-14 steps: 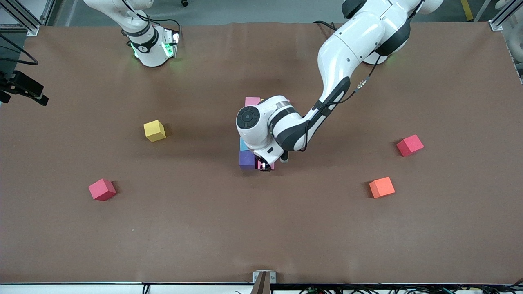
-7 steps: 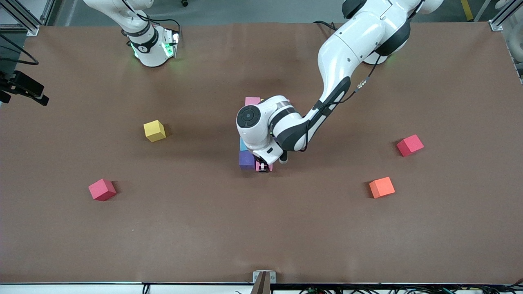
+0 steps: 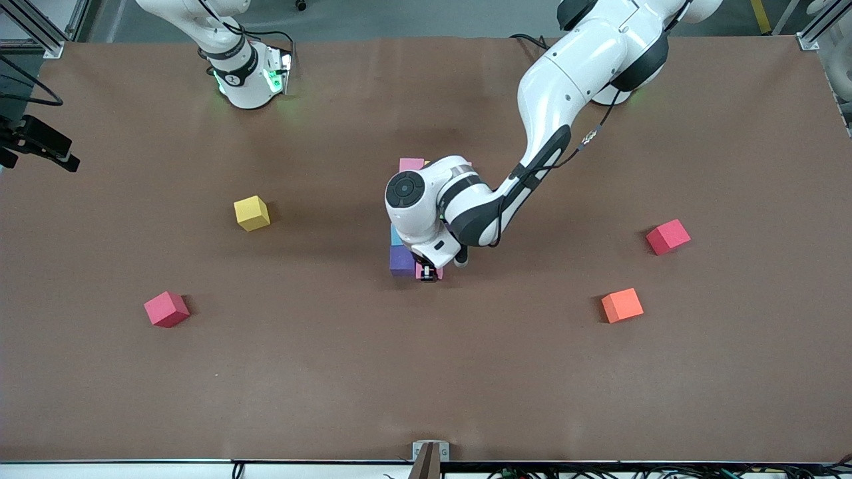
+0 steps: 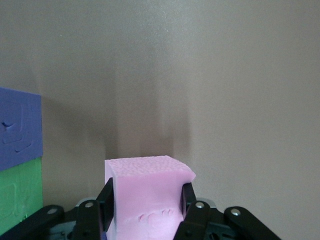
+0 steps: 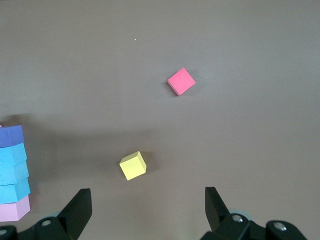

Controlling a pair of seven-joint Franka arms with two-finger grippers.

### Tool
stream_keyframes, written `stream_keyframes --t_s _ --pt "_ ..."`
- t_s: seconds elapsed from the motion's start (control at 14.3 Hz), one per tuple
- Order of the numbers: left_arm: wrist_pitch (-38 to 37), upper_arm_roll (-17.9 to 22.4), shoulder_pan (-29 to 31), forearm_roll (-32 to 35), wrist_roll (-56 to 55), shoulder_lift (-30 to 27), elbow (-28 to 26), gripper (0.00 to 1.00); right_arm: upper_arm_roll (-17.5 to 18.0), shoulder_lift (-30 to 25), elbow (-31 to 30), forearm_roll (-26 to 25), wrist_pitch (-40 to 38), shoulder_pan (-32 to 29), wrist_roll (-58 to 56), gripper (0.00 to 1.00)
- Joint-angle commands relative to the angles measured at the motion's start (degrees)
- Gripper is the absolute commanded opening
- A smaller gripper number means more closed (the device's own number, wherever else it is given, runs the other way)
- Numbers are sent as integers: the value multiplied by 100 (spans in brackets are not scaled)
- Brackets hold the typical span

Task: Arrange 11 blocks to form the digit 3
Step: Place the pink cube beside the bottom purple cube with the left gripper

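Note:
My left gripper (image 3: pixel 430 273) is shut on a pink block (image 4: pixel 147 195), held right beside the purple block (image 3: pixel 402 261) at the end of the partly built digit 3 nearer the front camera. The left wrist view shows another purple block (image 4: pixel 17 130) and a green block (image 4: pixel 17 195) next to it. My left arm hides most of the figure; a light blue block (image 3: pixel 397 235) and a pink block (image 3: pixel 411 163) show. The yellow block (image 3: pixel 251 213) lies toward the right arm's end and the orange block (image 3: pixel 622 305) toward the left arm's end. My right gripper (image 5: pixel 147 210) waits open at the table's edge, well away from the yellow block (image 5: pixel 133 165).
Two red cubes lie loose: one red cube (image 3: pixel 667 236) near the orange block, another red cube (image 3: pixel 166 309) nearer the front camera than the yellow block. The right wrist view shows the figure's column of blocks (image 5: pixel 12 170) at its edge.
My left gripper has shifted slightly with the pink block, closing in beside the purple block. The right arm has not moved.

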Motion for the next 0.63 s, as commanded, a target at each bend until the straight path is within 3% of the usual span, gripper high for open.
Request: stream_keyframes --t_s 0.0,0.14,0.21,0.28,0.35,0.56 --pt "48 91 -82 48 3 18 21 32 62 16 53 2 -20 -56 10 100" --pt "48 91 -82 48 3 18 21 35 62 16 53 2 -20 -65 10 100" --pt "48 91 -82 48 3 18 20 42 62 16 53 2 -20 -65 10 100" --pt "48 91 -82 48 3 18 20 75 62 16 53 2 -20 -56 10 100" --pt "48 91 -82 48 12 9 29 100 62 16 53 2 -20 -56 10 100" --pt "40 82 -82 22 3 -61 29 100 62 16 53 2 -20 -65 10 100"
